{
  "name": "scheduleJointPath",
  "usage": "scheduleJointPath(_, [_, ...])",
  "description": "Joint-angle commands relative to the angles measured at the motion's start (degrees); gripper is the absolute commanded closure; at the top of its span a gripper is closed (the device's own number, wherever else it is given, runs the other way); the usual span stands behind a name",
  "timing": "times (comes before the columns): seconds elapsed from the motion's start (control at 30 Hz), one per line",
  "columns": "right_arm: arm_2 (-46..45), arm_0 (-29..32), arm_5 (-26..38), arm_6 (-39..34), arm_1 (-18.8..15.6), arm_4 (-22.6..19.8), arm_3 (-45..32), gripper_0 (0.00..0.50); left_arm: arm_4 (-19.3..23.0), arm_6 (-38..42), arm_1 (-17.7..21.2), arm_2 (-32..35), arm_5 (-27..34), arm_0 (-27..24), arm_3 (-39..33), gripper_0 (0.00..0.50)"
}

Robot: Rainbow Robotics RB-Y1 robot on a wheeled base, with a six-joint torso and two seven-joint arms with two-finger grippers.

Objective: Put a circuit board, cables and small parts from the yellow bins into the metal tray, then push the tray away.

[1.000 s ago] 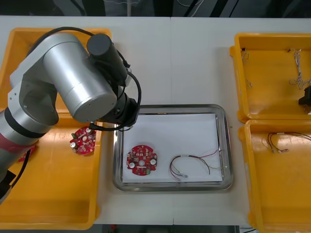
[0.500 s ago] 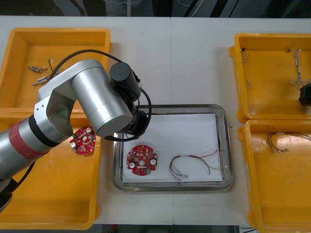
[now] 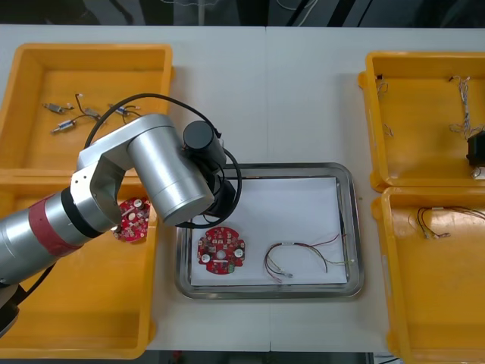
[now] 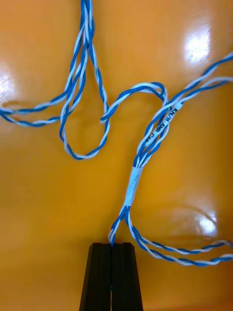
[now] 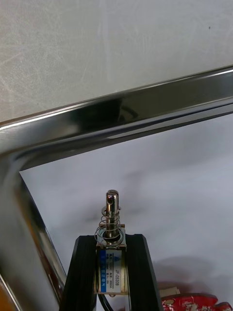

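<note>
Above the far-left corner of the metal tray, my left arm now hangs. A second ago it lay across the left yellow bins, and its swing inward has uncovered the small metal parts left in the far left bin. I judge the carry nearly done, with only the release to come.

Left wrist view: my left gripper clamps a small metal part — a labelled body with a sprung pin pointing away from the fingers — over the tray's white inside, just within its shiny rim. The front view hides this grip beneath the arm.

Front view: a round red circuit board and a thin cable already lie in the tray; a second board rests in the near left bin.

Right wrist view: my right gripper has its fingers pressed together, and an end of the twisted blue and white cable runs into their tips — pinched, I judge. The front view shows that gripper merely as a dark shape in the far right bin, hardly shifted.
</note>
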Motion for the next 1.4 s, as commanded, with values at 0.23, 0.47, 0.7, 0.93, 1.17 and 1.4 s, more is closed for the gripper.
scheduleJointPath(0.23, [0.9,-3.1,6.1,-2.2,-3.6,-1.0,-3.5,0.500,-0.6,4.9,-1.6,-0.8,-0.8,-2.4,-0.3,0.464])
scheduleJointPath(0.47, [0.9,-6.8,9.9,-2.7,-2.7,-0.1,-3.4,0.500,-0.6,5.7,-1.6,-1.0,-0.8,-2.4,-0.3,0.000])
scheduleJointPath(0.7, [0.9,-9.7,12.5,-3.7,-0.5,1.1,-3.5,0.500,-0.7,6.5,-1.6,-1.0,-1.1,-2.4,-0.3,0.000])
scheduleJointPath(0.93, [0.9,-11.4,13.9,-4.6,2.3,2.8,-3.4,0.500,-0.6,7.6,-1.6,-0.3,-0.9,-2.8,-1.3,0.000])
scheduleJointPath(1.17, [0.6,-12.0,14.6,-5.8,5.2,4.5,-3.9,0.500,-0.1,7.8,-1.4,2.4,2.2,-2.9,-4.0,0.000])
scheduleJointPath(1.4, [-0.5,-11.9,16.0,-7.5,7.7,6.7,-5.7,0.500,3.1,7.7,-1.1,7.1,8.4,-4.2,-7.8,0.000])
